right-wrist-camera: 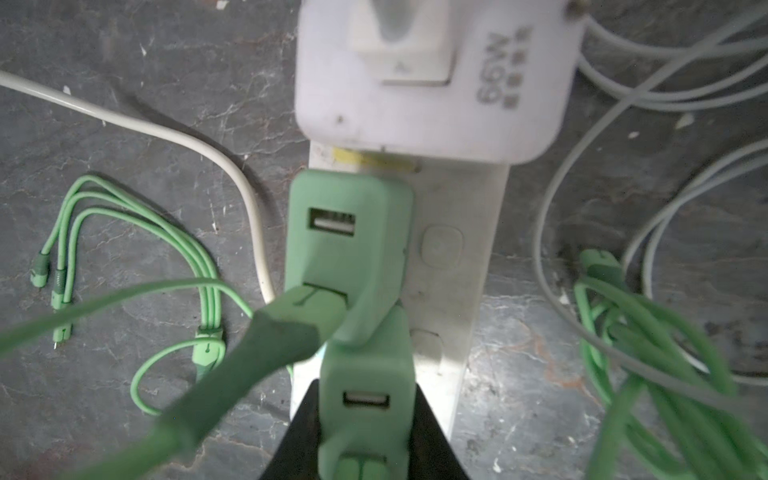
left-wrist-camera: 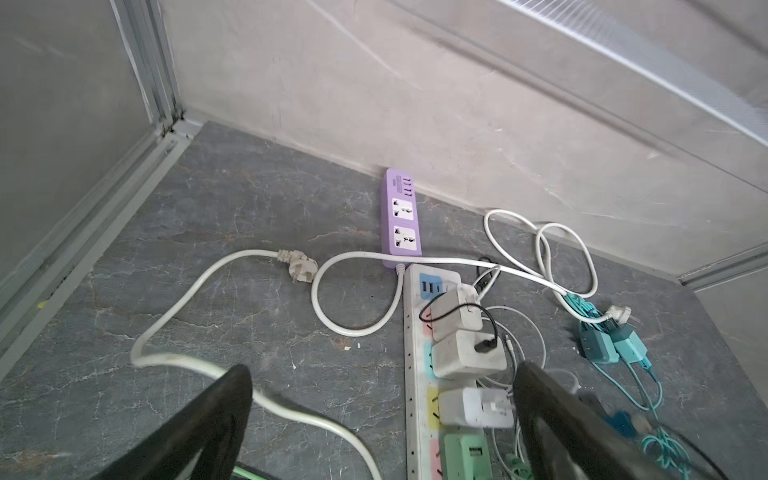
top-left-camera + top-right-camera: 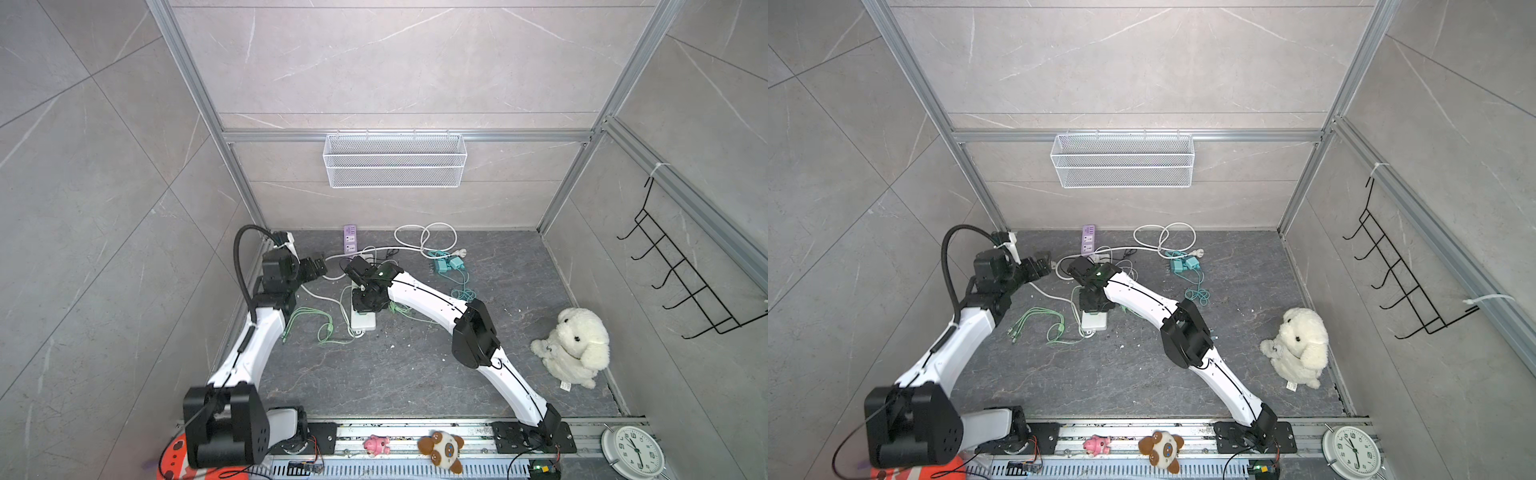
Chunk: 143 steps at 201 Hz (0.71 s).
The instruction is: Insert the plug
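Mid-insert: right hand (image 1: 365, 432) clamped on green plug (image 1: 365, 374) over white strip (image 3: 363, 322), 6 o'clock end; left hand (image 2: 384, 370) released at its 10 o'clock; next probably needs a square downward push, seating unclear.

green plug (image 1: 365, 399): boxy, USB port facing the wrist cam, upright on the white power strip (image 1: 453, 299), touching a matching green adapter (image 1: 349, 249) plugged in beside it. can't tell if fully seated.
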Tool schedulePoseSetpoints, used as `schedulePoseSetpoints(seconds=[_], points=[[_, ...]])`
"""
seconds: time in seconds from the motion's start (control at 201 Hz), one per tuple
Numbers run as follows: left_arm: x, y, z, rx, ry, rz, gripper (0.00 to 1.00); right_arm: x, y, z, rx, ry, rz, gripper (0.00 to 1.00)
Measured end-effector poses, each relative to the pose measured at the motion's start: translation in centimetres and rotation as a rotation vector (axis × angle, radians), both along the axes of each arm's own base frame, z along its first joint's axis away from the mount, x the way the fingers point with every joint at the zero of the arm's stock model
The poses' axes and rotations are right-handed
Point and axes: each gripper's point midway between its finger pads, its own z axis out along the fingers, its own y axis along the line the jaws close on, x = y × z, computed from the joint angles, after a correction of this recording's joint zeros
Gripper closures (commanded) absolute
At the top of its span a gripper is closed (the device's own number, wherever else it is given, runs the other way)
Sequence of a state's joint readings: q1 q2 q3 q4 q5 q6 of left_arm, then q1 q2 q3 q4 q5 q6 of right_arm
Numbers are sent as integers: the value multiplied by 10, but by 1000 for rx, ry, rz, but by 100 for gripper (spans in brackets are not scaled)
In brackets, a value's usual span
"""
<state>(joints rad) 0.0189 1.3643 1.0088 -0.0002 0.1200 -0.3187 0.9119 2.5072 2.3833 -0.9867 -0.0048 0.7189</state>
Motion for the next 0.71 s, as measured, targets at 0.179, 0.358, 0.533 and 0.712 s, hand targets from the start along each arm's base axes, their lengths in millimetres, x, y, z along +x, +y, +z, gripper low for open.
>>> schedulePoseSetpoints(seconds=[0.179,0.358,0.533,0.712], points=[[63,-3,-35,-44,140,-38,0,-3,-1,0,-17,8,12,60],[113,-19,-64,-60,249,-90,0,-9,-6,-4,-45,26,34,52],[149,-53,-79,-23,305,-163,0,-20,-14,0,-43,48,56,47],[180,-92,-95,21,323,-234,1,-34,-22,35,17,33,87,43]])
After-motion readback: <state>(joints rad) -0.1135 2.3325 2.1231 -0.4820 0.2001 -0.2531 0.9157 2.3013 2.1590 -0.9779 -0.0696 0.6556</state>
